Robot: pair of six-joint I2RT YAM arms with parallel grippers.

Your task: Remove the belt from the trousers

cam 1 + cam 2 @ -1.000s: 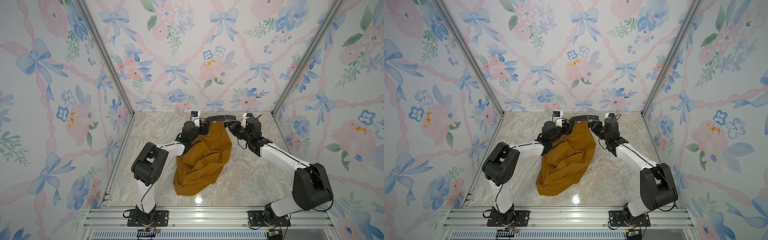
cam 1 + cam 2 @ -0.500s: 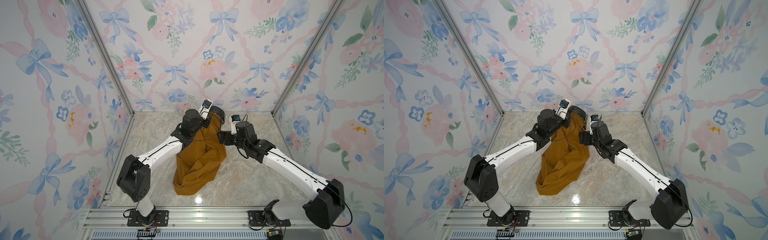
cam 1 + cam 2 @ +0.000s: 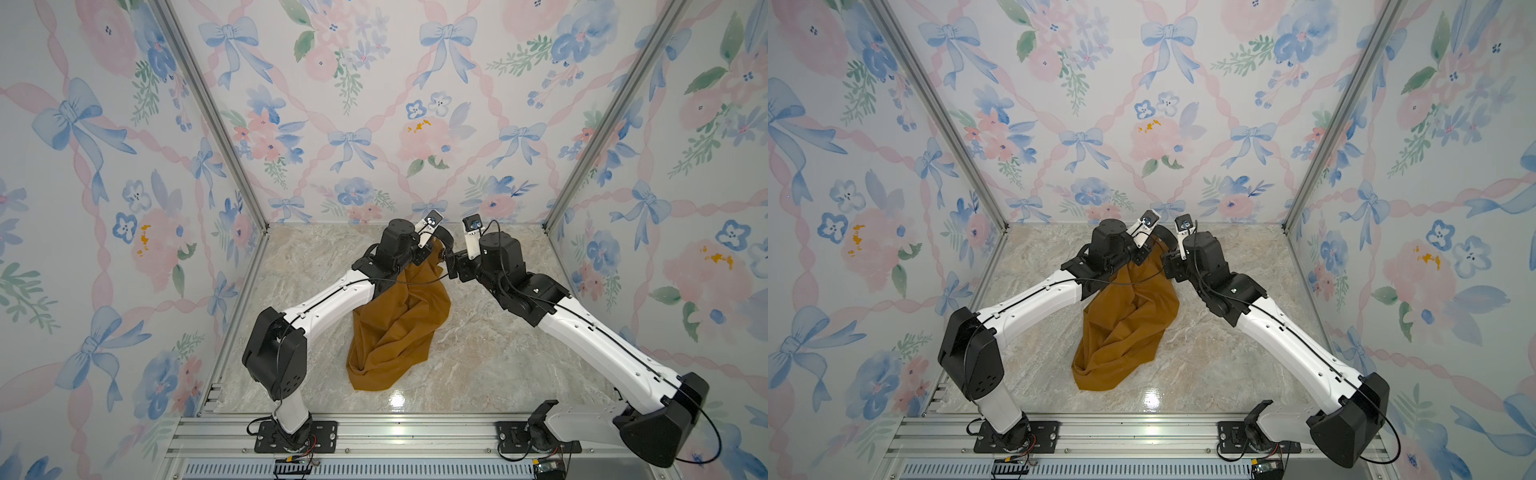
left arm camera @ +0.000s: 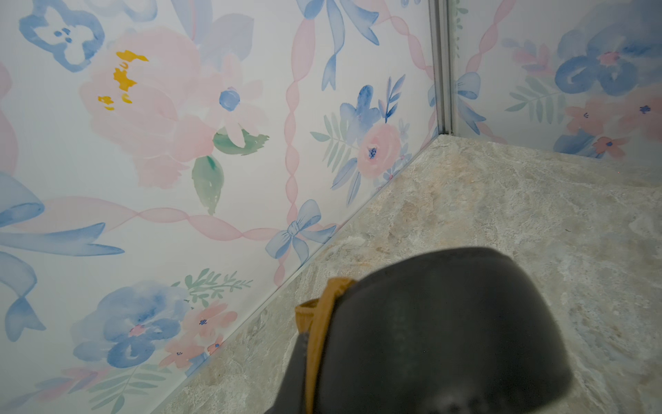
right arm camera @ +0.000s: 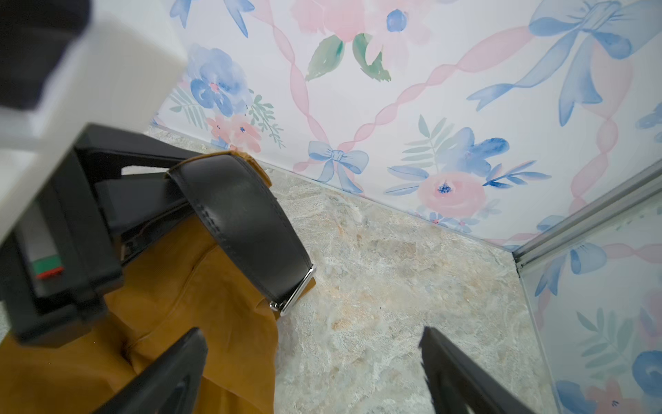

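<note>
Leather belt (image 5: 247, 222): looped, buckle dangling.
Left end effector (image 3: 430, 249): clamped at trousers (image 3: 399, 328) waistband; loop could snag.
Right end effector (image 5: 311, 372): apart, empty; may miss buckle.

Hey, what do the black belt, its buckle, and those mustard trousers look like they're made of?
The belt looks like smooth leather or a leather look-alike: matte black with a faint sheen and a stitched edge. Its buckle appears to be polished silver metal, bright along its edge. The trousers look like soft matte woven cloth, maybe cotton, judging by the loose folds and creases.
</note>
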